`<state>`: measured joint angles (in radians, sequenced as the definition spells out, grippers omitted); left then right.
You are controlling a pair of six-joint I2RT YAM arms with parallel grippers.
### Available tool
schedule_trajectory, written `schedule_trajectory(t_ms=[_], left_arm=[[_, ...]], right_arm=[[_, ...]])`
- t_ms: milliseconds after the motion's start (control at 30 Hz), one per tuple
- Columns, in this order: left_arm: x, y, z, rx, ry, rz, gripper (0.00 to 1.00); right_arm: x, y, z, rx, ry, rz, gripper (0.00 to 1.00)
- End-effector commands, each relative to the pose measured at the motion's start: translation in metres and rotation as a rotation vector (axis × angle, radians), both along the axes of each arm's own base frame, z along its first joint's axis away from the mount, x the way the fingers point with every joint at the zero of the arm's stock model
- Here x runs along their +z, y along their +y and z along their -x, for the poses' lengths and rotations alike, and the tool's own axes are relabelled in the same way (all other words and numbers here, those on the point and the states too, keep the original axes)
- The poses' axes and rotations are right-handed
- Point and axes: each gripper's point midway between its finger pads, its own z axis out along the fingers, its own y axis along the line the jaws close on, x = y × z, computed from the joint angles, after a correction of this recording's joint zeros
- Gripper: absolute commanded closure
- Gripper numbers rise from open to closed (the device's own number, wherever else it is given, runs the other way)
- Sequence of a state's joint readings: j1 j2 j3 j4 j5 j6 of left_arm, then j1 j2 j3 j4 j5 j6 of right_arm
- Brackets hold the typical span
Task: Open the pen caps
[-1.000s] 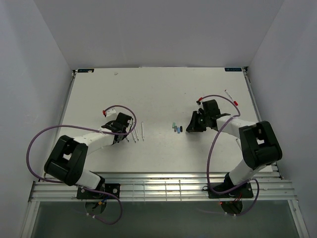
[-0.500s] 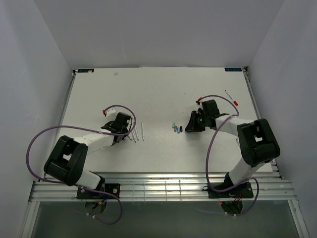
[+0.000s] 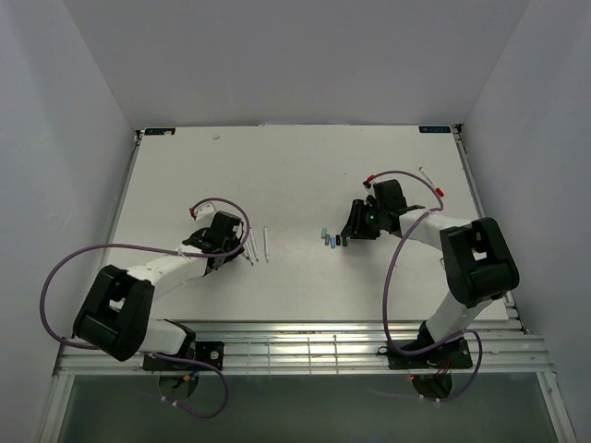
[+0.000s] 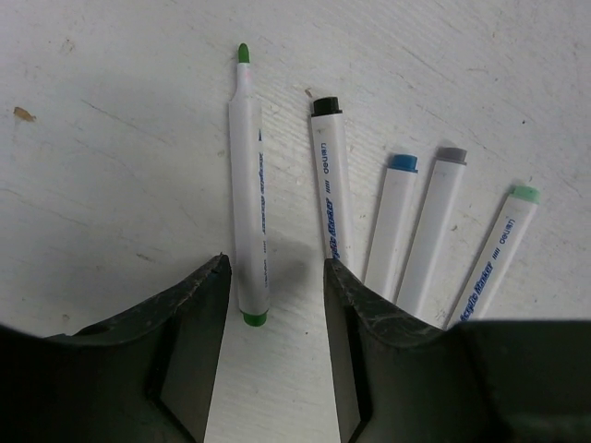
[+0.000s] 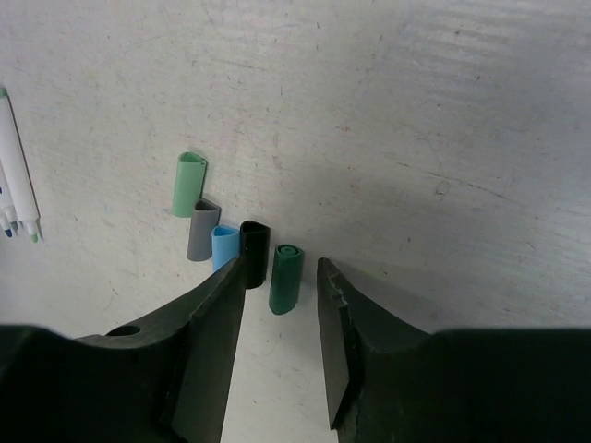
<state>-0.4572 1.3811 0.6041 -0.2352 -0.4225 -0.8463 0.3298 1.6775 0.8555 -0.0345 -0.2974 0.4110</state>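
Both grippers have just let go. The left gripper now stands with its jaws released. The thin white marker pen with a bare green tip lies flat on the white table between its dark fingers and is clamped by neither. Beside it lie four more uncapped white barrels: the black-tipped pen, the blue-collared pen, the grey-collared pen and the pale-green-collared pen. The right gripper has slackened too. The short dark green cap rests on the table in the gap between its fingers, held by nothing. Next to it is the black cap, then the light blue cap, the grey cap and the pale green cap, all bunched in a loose row. From above, that row reads one cap longer than a second ago, the new one lying at the right gripper's end. So the green pen counts as opened, with both halves set down, and five loose caps answer five bare pens. A sixth pen, with red at its end, lies well apart near the far right edge of the table. It is too small to tell whether it is capped. No red cap lies in the row, so I judge it is still left to open.
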Motion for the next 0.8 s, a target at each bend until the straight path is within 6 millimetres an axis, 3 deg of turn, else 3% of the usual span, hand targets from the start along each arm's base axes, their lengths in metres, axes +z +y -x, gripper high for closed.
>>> schedule_trajectory(t_ms=[0, 133, 233, 267, 333, 367, 433, 467, 567, 667, 700, 767], left_arm=[[0.014, -0.003, 0.006, -0.007, -0.018, 0.039, 0.44], [0.029, -0.005, 0.004, -0.018, -0.059, 0.059, 0.42], [0.041, -0.007, 0.001, -0.041, -0.09, 0.065, 0.39], [0.047, -0.009, -0.002, -0.049, -0.104, 0.068, 0.39], [0.055, -0.013, -0.005, -0.063, -0.125, 0.085, 0.37], [0.059, -0.015, -0.006, -0.073, -0.135, 0.09, 0.37], [0.067, -0.022, -0.007, -0.099, -0.159, 0.117, 0.35], [0.071, -0.025, -0.008, -0.114, -0.17, 0.124, 0.34], [0.084, -0.04, -0.009, -0.178, -0.221, 0.162, 0.3], [0.093, -0.053, -0.009, -0.225, -0.263, 0.18, 0.25], [0.095, -0.057, -0.008, -0.235, -0.268, 0.182, 0.25], [0.097, -0.06, -0.007, -0.248, -0.274, 0.185, 0.24]], right_arm=[[0.035, -0.002, -0.017, -0.016, -0.097, 0.02, 0.56], [0.063, -0.021, -0.03, -0.069, -0.163, 0.085, 0.52], [0.075, -0.049, -0.041, -0.127, -0.173, 0.144, 0.48], [0.086, -0.069, -0.056, -0.165, -0.205, 0.177, 0.47], [0.091, -0.094, -0.068, -0.214, -0.216, 0.24, 0.45], [0.1, -0.118, -0.08, -0.25, -0.237, 0.283, 0.42], [0.099, -0.146, -0.094, -0.299, -0.232, 0.353, 0.4], [0.109, -0.171, -0.106, -0.349, -0.244, 0.382, 0.38], [0.092, -0.211, -0.12, -0.43, -0.162, 0.362, 0.36], [0.083, -0.231, -0.142, -0.471, -0.138, 0.365, 0.32], [0.071, -0.236, -0.146, -0.473, -0.109, 0.38, 0.31], [0.079, -0.246, -0.162, -0.49, -0.141, 0.408, 0.3]])
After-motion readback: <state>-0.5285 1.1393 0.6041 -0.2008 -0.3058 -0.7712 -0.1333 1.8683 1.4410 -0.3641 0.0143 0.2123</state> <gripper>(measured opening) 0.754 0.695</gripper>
